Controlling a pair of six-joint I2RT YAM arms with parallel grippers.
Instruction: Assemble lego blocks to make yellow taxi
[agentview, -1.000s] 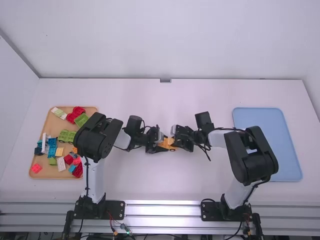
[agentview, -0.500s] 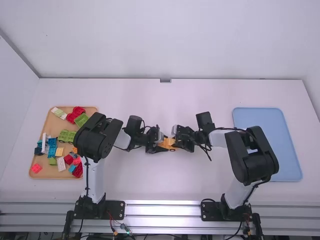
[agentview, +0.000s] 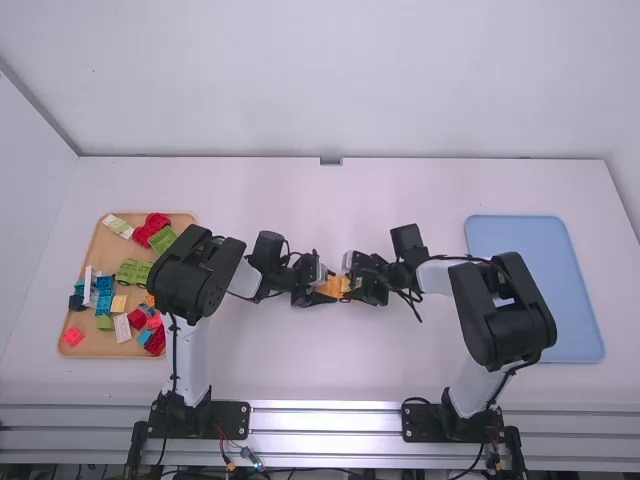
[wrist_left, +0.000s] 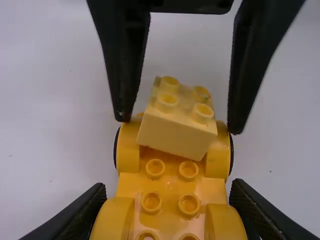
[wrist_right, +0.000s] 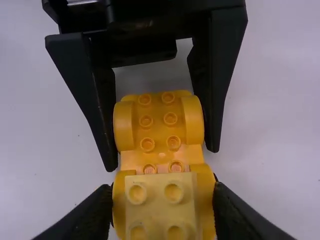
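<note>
Hardly anything has moved: mid-frame, the orange base (agentview: 335, 287) points left-right along its long axis, left gripper (agentview: 322, 289) pinching one end, right gripper's (agentview: 357, 286) fingers spread around the tilted pale-yellow brick (wrist_left: 177, 131).

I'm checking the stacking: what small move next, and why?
Probably close the right claw on the pale block and square it: it sits askew on the base, that claw's open fingers flank it, and the left claw holds the base.

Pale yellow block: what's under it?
The pale yellow block is over the wheeled chassis. Chassis studs show beside it; whatever lies directly beneath is covered, so I can't confirm seating.
</note>
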